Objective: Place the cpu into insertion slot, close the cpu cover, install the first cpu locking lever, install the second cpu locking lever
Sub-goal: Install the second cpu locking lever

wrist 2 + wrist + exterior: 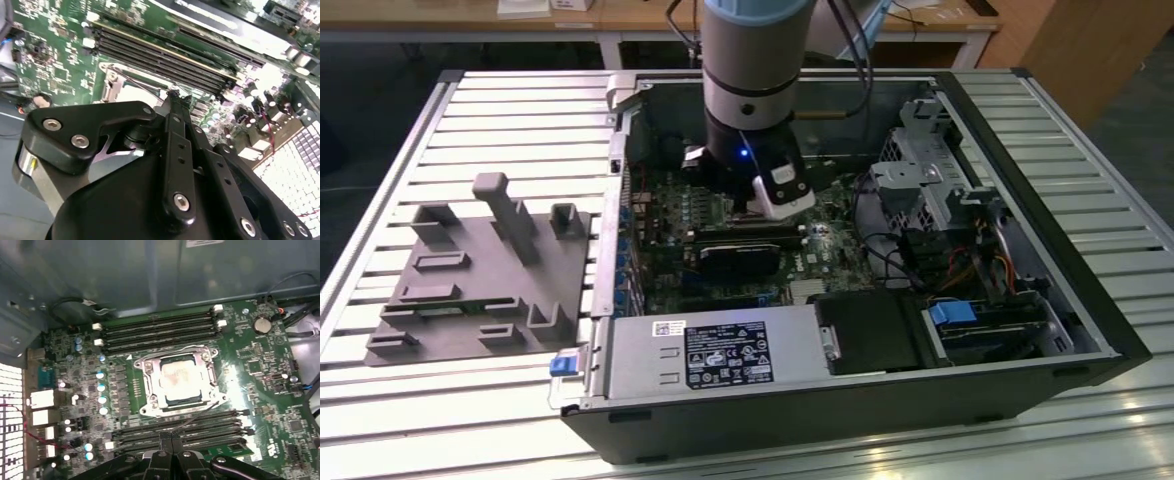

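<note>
Gripper (171, 436): nearest the lens in both wrist views; black fingers drawn together to a narrow tip with no gap seen between them, and nothing held that can be made out.
Tip position: over the memory slots (180, 426) on one side of the socket, just beside a thin wire lever (197, 415) that runs slantwise out from the socket corner. Contact with the lever cannot be confirmed.
Cpu (178, 377): seated in the insertion slot (170, 401), silver-grey top showing through the frame opening.
Cpu cover (149, 385): lying flat over the chip, closed as far as can be judged.
Levers: one wire runs along the far edge of the cover and appears tucked in; the one by the fingertip stands clear of the frame, so it reads as not latched. Judgement only.
Arm: in the exterior view it stands upright inside the open computer case (1067, 160), gripper (767, 215) low over the green board.
Step in hand: judged to be work on a locking lever.
Good practice: bear on the lever wire itself, not the cover or the memory slots; press down and swing sideways so the wire passes under its retaining hook; keep the closed tip square so it does not slip off the thin wire.
Risk: a slip would strike the memory slots or the board.
</note>
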